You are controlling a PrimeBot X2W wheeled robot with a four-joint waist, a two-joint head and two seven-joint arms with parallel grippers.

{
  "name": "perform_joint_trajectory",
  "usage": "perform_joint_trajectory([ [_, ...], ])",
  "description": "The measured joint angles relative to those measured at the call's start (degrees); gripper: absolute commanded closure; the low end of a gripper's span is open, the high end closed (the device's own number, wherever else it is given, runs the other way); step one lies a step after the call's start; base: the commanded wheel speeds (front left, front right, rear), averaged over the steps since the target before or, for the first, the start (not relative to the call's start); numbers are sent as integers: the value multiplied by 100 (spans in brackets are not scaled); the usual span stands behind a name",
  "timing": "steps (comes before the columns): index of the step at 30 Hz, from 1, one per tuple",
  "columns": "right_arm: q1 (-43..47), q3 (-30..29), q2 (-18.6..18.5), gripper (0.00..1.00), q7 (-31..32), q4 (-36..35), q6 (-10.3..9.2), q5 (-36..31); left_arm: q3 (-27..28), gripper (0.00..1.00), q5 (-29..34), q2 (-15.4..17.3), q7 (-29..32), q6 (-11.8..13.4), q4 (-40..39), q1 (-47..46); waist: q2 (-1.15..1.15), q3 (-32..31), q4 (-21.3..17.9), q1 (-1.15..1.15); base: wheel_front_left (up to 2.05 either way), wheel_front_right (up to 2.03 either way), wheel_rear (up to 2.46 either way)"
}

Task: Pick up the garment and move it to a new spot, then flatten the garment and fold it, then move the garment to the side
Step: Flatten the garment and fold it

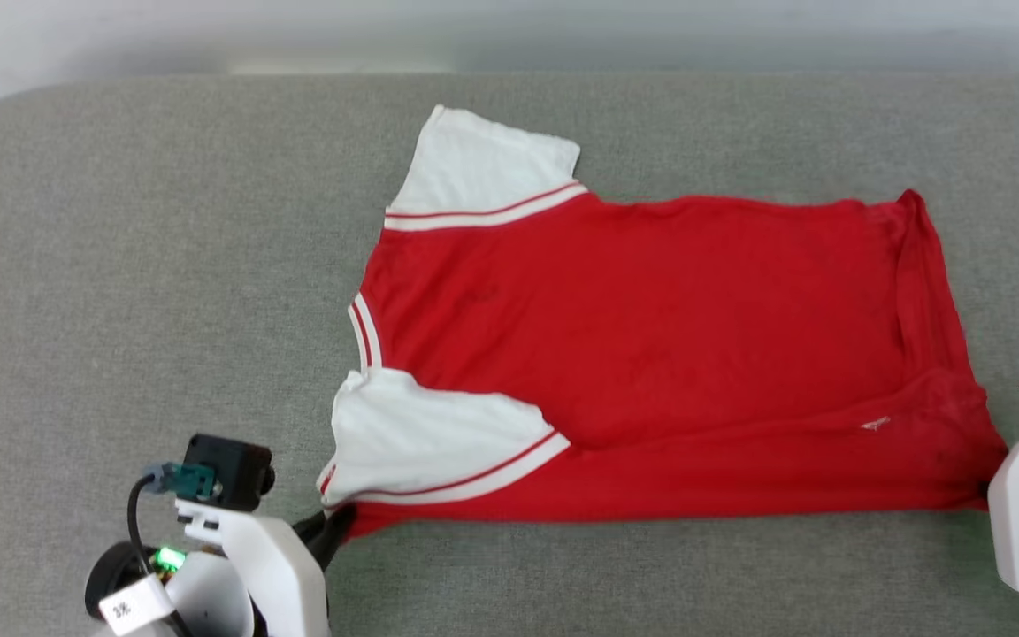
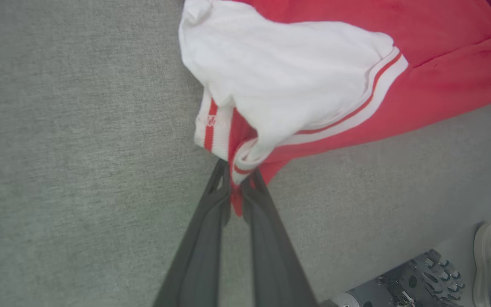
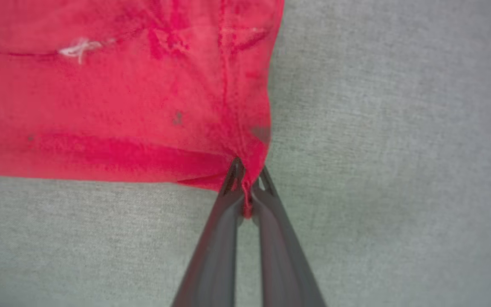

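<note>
Folding appears in hand: garment lies flat on grey surface, left gripper clamps its near shoulder, right gripper its near hem corner; next move calls for level, synchronized lift.

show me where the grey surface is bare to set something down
Widest: grey surface left of the garment, beyond the left tool. Also a strip behind the garment. Crowded: near edge, where left tool and right tool pinch its corners.

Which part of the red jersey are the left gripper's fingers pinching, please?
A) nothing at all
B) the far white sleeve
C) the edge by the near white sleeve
C: the left gripper is shut on the red jersey just under its near white sleeve.
</note>
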Motion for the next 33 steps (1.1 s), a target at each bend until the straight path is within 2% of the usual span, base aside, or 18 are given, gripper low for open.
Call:
perform_joint_trajectory([
  [8,645,-225,-110,100,235,-603,0,182,-187,100,-201,234,187,7,-248,616,0,-283,-91,0,0,0,0],
  [14,1148,-400,19,100,396,-826,0,234,-322,100,-305,264,243,-59,-196,871,0,-322,-129,0,0,0,0],
  [28,1186,-327,244,100,130,-446,-1,116,-521,100,-326,-87,152,-491,688,623,0,-214,-111,0,0,0,0],
  [29,1182,-320,247,100,102,-413,-1,114,-524,61,-326,-118,129,-514,731,609,0,-222,-106,0,0,0,0],
  [30,1179,-301,253,100,44,-401,-2,114,-530,29,-324,-132,102,-537,769,589,0,-233,-102,0,0,0,0],
  [31,1161,-290,270,56,-16,-390,-2,119,-523,0,-319,-149,45,-557,803,577,0,-246,-99,0,0,0,0],
  [32,1121,-288,307,0,-47,-367,-2,146,-514,0,-308,-167,-9,-563,832,569,0,-266,-99,0,0,0,0],
  [33,1088,-287,353,0,-68,-356,-2,222,-502,0,-291,-180,-64,-571,848,564,0,-289,-101,0,0,0,0],
])
